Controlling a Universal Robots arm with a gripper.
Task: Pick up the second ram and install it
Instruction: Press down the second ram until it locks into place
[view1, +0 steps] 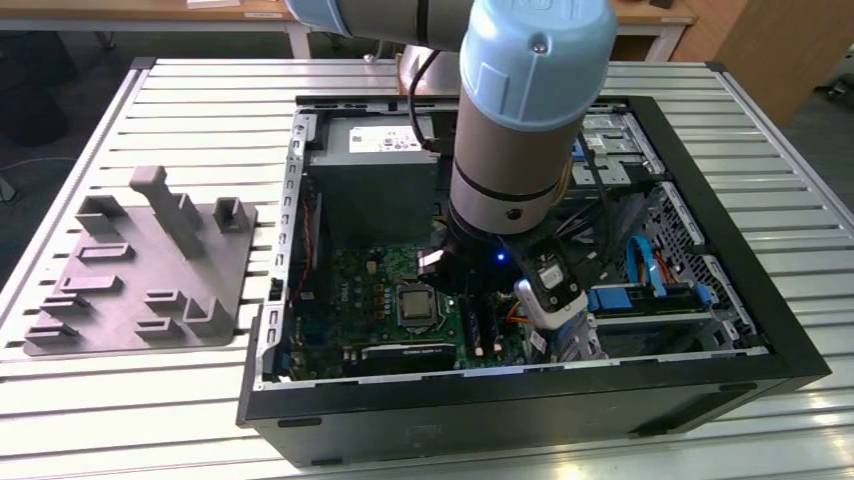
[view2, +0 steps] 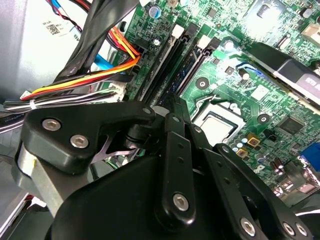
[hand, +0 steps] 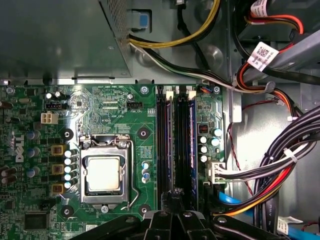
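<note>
Item inspected: the second ram (hand: 171, 145). In the first wrist view a dark blue board stands on edge in the bank of long black slots (hand: 180, 145) of the green motherboard (hand: 115, 107), and it lies nearest in line with the tip of the hand (hand: 175, 200); it is judged to be the task's stick. A second blue board (hand: 192, 145) stands parallel in a neighbouring slot, just beside it. Which of the two is fully seated cannot be confirmed.

The hand sits directly over the near end of the slot bank, lined up with the slots' length, an attitude that suits pressing a stick straight down. It is pressed together or nearly so, not spread; whether it is pinching the board cannot be told.

The processor socket (hand: 103, 172) lies beside the slots, apart from the hand. Bundled cables (hand: 280, 165) run on the other side, clear of the slots.

In the exterior view the arm (view1: 527, 120) reaches down into the open computer case (view1: 747, 335) at frame centre. The case rests on the slatted desk (view1: 160, 100), with a grey fixture plate (view1: 134, 275) at the left.
</note>
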